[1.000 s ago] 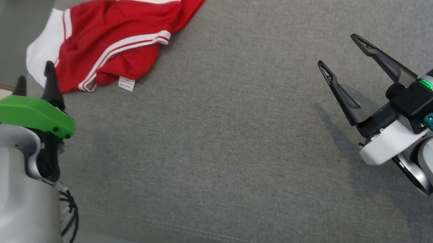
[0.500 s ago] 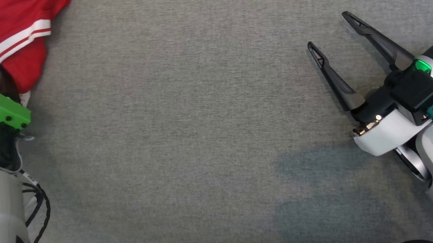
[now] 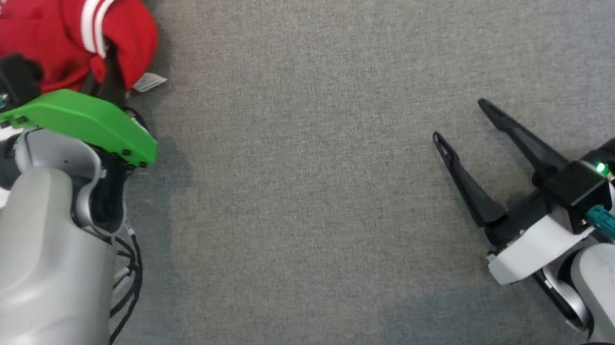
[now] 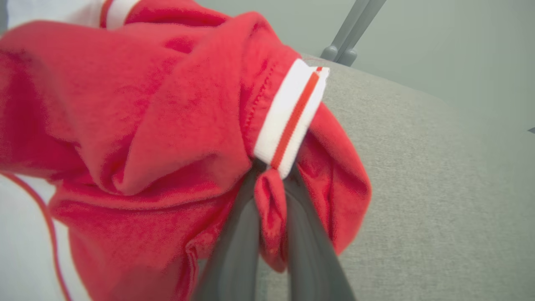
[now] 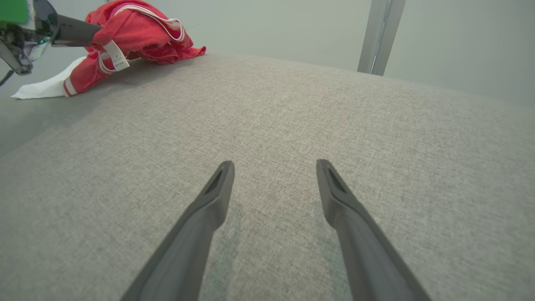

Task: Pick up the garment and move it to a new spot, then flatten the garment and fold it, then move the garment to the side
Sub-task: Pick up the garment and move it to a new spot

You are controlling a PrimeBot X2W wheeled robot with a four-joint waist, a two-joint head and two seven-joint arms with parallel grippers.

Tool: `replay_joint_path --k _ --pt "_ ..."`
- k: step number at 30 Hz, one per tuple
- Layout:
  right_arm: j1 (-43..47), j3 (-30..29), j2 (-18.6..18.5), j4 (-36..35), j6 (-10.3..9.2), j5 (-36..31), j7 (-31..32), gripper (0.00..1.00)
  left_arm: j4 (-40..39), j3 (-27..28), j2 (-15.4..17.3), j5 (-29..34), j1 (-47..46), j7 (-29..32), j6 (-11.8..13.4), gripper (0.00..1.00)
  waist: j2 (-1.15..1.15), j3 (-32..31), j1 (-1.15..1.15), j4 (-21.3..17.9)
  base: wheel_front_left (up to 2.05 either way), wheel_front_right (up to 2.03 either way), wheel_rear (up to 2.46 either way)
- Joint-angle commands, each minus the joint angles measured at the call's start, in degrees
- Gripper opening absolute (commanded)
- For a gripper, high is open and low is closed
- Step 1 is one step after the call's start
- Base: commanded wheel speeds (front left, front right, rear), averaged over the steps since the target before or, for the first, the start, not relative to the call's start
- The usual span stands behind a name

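Left pincer [image 4: 272,179] now clamped on red garment [image 4: 146,125], tips buried in folds, garment cut off beyond it, right pincer [image 3: 461,120] spread, empty.

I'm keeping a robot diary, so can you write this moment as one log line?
left gripper: shut on red garment | right gripper: open, holding nothing | red garment: bunched, partly on grey cushion

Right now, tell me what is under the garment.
The garment lies on the grey surface; the left gripper pinches a red fold. Whatever is directly beneath is covered by bunched cloth.
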Motion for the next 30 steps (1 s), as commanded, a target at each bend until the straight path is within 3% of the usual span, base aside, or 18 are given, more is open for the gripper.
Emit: replay_joint_path --k 1,8,17,22,28,30 --pt "1.3 0.18 0.8 0.29 -0.09 0.41 0.06 1.0 -2.56 -1.75 0.48 -1.28 1.67 0.36 -0.17 0.0 0.0 -8.51 -0.01 -0.61 0.0 0.0 0.0" --pt "5.14 0.38 4.36 0.69 -0.09 2.34 0.05 1.0 -16.24 -11.69 -2.2 -6.04 7.22 4.71 -0.17 0.0 0.0 -16.02 -0.01 -6.81 0.0 0.0 0.0" --pt "6.96 -0.73 5.97 0.47 -0.09 3.11 0.04 1.0 -23.53 -22.03 -6.78 -7.47 11.85 11.26 -0.04 0.0 0.0 -16.83 -0.01 -16.91 0.0 0.0 0.0" --pt "8.44 -1.72 6.17 0.79 -0.09 3.18 0.04 1.0 -20.56 -27.29 -7.68 -2.74 12.42 9.78 1.92 0.0 0.0 -16.82 -0.01 -20.84 0.0 0.0 0.0" --pt "9.27 -0.96 6.18 1.0 -0.09 5.19 0.04 1.0 -7.38 -29.95 -8.19 0.09 14.97 5.94 3.23 0.0 0.0 -16.99 -0.01 -23.65 0.0 0.0 0.0" --pt "9.44 -1.1 6.19 0.99 -0.09 5.61 0.04 1.0 -3.82 -29.58 -8.41 -0.83 15.89 3.96 2.83 0.46 0.0 -17.09 -0.01 -23.8 0.0 0.0 0.0"
